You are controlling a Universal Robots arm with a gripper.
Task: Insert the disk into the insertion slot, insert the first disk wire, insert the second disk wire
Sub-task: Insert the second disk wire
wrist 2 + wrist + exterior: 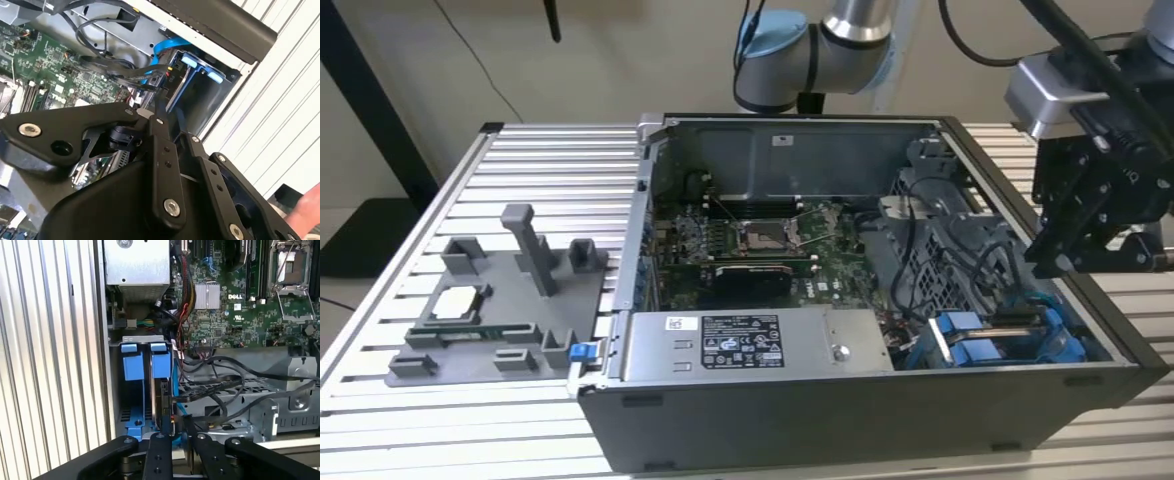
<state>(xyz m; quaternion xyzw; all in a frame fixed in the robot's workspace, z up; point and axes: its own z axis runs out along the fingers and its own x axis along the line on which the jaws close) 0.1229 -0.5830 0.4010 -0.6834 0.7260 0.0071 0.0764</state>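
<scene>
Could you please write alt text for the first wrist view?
The black claw hangs over a grey drive bay with blue tabs inside an open computer case, its tips at the edge of a disk standing in the bay. Black cables and a green circuit board lie beyond.

Computer case (854,420): on slatted table (400,420), lid off. Circuit board (761,245): inside, on case floor. Power-supply box (747,345): at near wall, in front of board. Drive bay (1001,340): near corner, to the exterior view's right of the box; cables (947,270) run over the cage behind it. Parts holder (494,320): on table, to the exterior view's left of the case. Gripper (1081,255): above the bay.
</scene>
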